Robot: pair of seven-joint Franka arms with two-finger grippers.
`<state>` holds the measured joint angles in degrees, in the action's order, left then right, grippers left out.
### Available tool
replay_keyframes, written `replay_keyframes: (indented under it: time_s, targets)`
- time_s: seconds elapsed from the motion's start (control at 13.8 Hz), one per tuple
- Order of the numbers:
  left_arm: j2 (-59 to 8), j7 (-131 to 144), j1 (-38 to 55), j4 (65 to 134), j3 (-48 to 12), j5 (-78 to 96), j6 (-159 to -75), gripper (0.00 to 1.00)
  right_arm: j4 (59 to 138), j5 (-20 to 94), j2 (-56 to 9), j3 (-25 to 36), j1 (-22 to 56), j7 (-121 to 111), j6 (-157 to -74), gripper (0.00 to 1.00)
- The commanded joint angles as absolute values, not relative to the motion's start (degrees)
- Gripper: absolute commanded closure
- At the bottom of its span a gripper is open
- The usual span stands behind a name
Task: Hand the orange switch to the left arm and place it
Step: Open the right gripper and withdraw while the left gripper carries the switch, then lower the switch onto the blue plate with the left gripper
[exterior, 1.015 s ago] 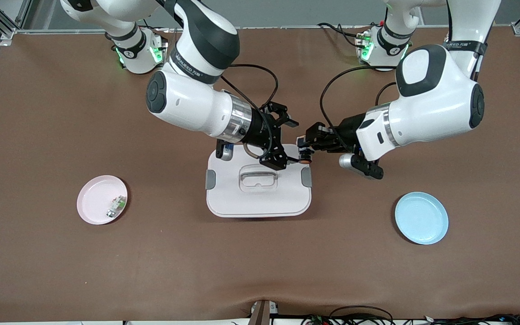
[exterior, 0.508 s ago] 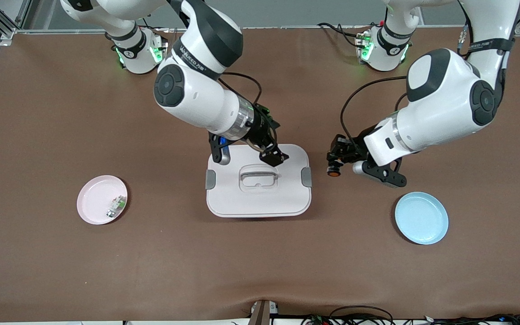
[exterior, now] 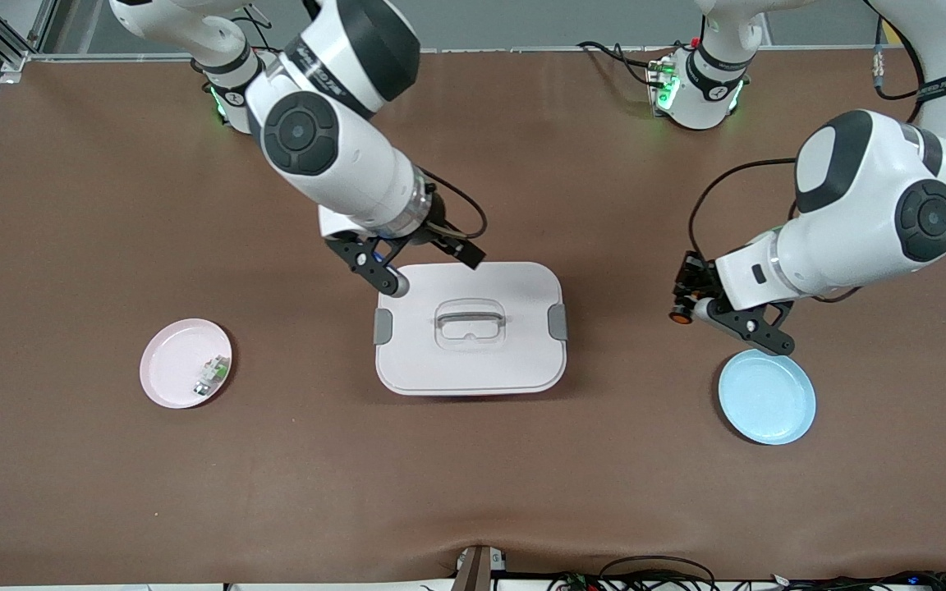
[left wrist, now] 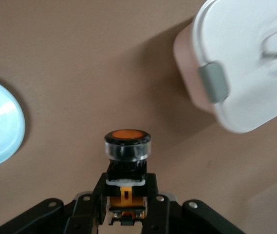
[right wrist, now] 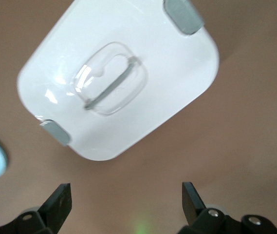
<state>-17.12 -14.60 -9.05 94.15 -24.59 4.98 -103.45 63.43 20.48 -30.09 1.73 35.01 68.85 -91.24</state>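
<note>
Beside the box (exterior: 470,328), I see the left gripper (exterior: 684,305) pinching the switch (exterior: 677,316) above the table; the right gripper (exterior: 432,254), spread, hangs over the box's edge.

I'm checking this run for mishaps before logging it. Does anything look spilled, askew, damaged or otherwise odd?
Nothing stands out. The white latched plastic box sits closed and square, the small orange-buttoned black switch is held in the left gripper, and the open right gripper is empty above the table beside the box.
</note>
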Motion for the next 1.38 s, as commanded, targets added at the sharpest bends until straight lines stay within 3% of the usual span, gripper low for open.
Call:
replay_keyframes:
  time_s: [0.0,0.36,0.87,1.31]
  targets:
    - [-17.05,-23.08,-11.68,96.24,-24.96,-0.60,-103.53,1.00,63.46,18.29,-27.26,1.40,29.98,55.43,-85.96,0.00]
    - [-18.72,-37.24,-15.90,99.57,-24.96,-5.61,-108.97,1.00,63.37,13.36,-24.52,2.90,19.10,27.55,-80.96,0.00]
    - [-26.61,-59.56,-22.66,102.04,-25.05,-9.23,-123.82,1.00,59.69,6.08,-21.09,3.52,11.78,23.13,-80.07,0.00]
    - [-33.65,-73.73,-24.61,101.34,-24.96,-14.49,-135.43,1.00,59.68,11.69,-19.51,3.77,4.75,17.17,-79.19,0.00]
